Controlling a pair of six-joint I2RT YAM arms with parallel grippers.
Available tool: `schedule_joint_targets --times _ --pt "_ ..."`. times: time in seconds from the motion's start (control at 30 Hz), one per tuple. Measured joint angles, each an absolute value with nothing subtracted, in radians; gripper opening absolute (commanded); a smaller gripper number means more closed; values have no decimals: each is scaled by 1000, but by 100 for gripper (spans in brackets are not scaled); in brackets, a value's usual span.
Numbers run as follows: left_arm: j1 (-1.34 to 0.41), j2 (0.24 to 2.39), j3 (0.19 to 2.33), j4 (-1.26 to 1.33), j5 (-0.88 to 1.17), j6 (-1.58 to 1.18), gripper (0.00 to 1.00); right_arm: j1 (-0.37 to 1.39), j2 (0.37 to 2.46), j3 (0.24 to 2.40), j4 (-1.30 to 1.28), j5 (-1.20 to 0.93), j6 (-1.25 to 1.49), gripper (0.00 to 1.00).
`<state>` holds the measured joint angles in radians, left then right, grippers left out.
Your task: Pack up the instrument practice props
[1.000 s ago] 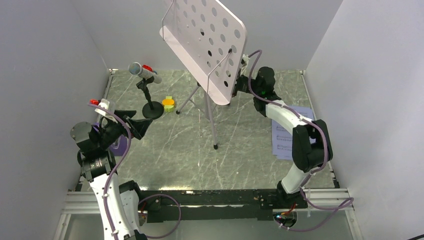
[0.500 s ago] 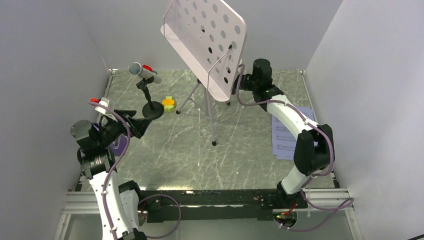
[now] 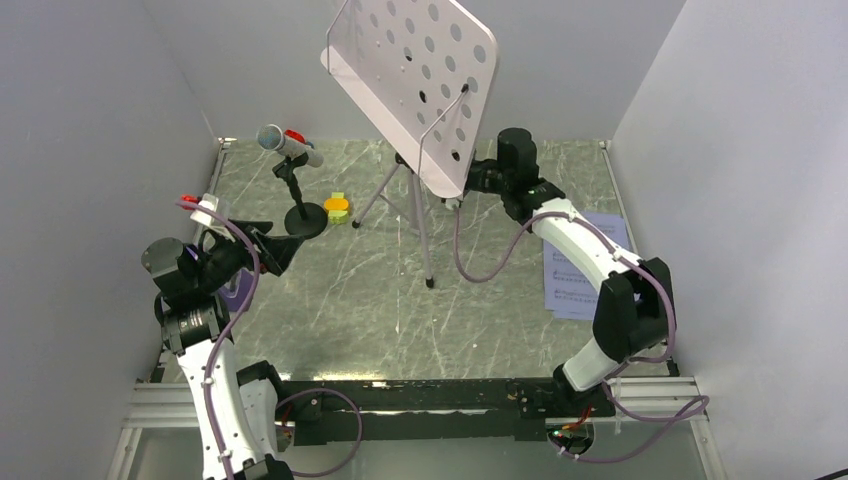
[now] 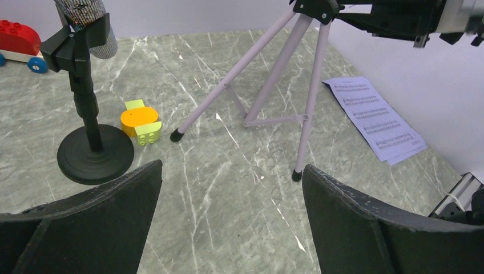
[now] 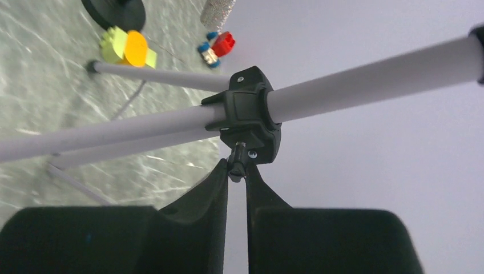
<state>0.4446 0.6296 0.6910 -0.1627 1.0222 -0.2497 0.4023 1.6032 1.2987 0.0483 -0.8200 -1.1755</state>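
The white perforated music stand (image 3: 420, 80) stands on tripod legs (image 3: 421, 225) at mid-table. My right gripper (image 3: 468, 182) is shut on the small knob (image 5: 237, 158) under the stand's black clamp collar (image 5: 248, 111). The silver microphone (image 3: 285, 143) sits on its black round-base stand (image 3: 305, 220), with the orange-and-yellow-green block (image 3: 338, 207) beside it. White sheet-music pages (image 3: 572, 275) lie at the right. The purple metronome (image 3: 238, 290) is mostly hidden behind my left arm. My left gripper (image 3: 275, 245) is open and empty, near the microphone base (image 4: 94, 154).
A red toy car (image 3: 293, 135) lies behind the microphone, near the back left corner. Grey walls enclose the table on three sides. My right arm's cable (image 3: 480, 270) hangs in a loop over the table. The tripod's near foot (image 4: 296, 175) rests in front of my left gripper.
My right arm's wrist has turned, so its cable now hangs in a loop. The stand's desk has tilted up slightly and its near foot has shifted back. My left arm is still.
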Motion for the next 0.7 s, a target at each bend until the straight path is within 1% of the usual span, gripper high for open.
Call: schedule_joint_targets --times 0.1,0.2,0.23,0.33,0.37,0.4,0.47,0.57,0.7 --pt "445 633 691 -163 1022 -249 96 416 1575 1227 115 -777 -1346 2" --pt "445 635 691 -163 1022 -249 96 432 1554 1085 329 -732 -1518 0" --pt "445 635 691 -163 1022 -249 96 436 1554 1029 432 -722 -1575 3" --pt "445 633 691 -162 1022 -249 96 435 1594 885 767 -710 -1742 21" --pt "445 632 691 -162 1022 -249 96 432 1615 859 857 -711 -1781 25" --pt "445 632 691 -162 1022 -249 96 429 1645 833 960 -712 -1821 32" --pt "445 632 691 -162 1023 -249 96 427 1697 797 1111 -709 -1874 40" --pt "445 630 691 -162 1023 -249 96 424 1730 759 1216 -686 -1906 55" --pt "445 626 689 -161 1024 -249 96 398 1730 700 1193 -640 -1879 69"
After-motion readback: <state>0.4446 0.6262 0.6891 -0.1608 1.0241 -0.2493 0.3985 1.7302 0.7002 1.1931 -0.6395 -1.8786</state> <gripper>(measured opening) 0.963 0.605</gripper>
